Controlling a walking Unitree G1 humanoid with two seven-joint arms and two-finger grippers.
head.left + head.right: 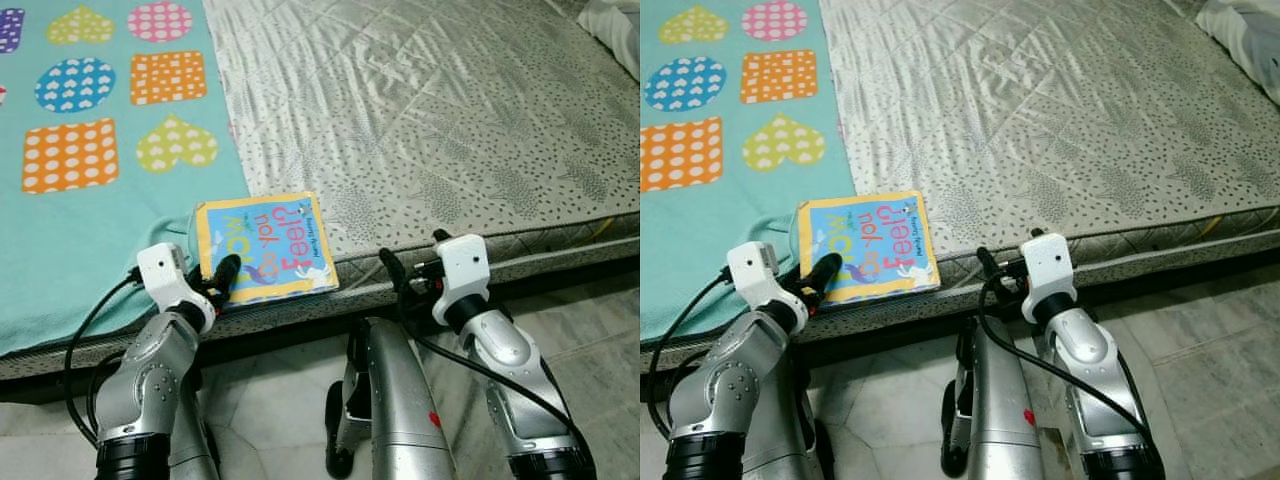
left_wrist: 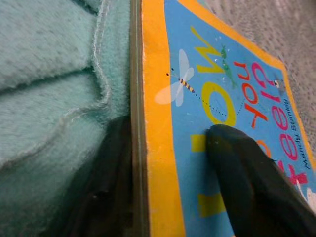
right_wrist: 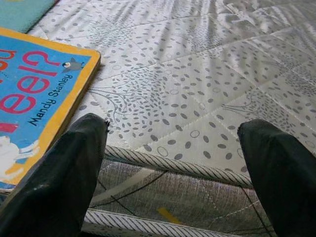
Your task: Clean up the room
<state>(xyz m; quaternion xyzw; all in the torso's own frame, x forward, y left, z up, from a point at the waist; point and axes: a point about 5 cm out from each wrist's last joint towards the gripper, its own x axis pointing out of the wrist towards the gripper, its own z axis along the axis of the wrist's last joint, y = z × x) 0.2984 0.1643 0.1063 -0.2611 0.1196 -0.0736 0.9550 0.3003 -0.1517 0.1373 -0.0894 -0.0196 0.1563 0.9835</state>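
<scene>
Left wrist view shows the left tool (image 1: 222, 272) clamped on the book's (image 1: 265, 246) edge at the mattress (image 1: 430, 130) rim beside the blanket (image 1: 70, 240); the right tool (image 3: 173, 177) hovers wide near the rim.

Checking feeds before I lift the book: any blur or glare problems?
Left eye view: sharp, sheen on the mattress. Left wrist view: book title legible, fingers soft and out of focus. Right wrist view: mattress pattern crisp, near fingers blurred.

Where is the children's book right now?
The book lies at the mattress's near edge, beside the teal blanket, toward the robot's left. The left end effector grips its blanket-side edge.
</scene>
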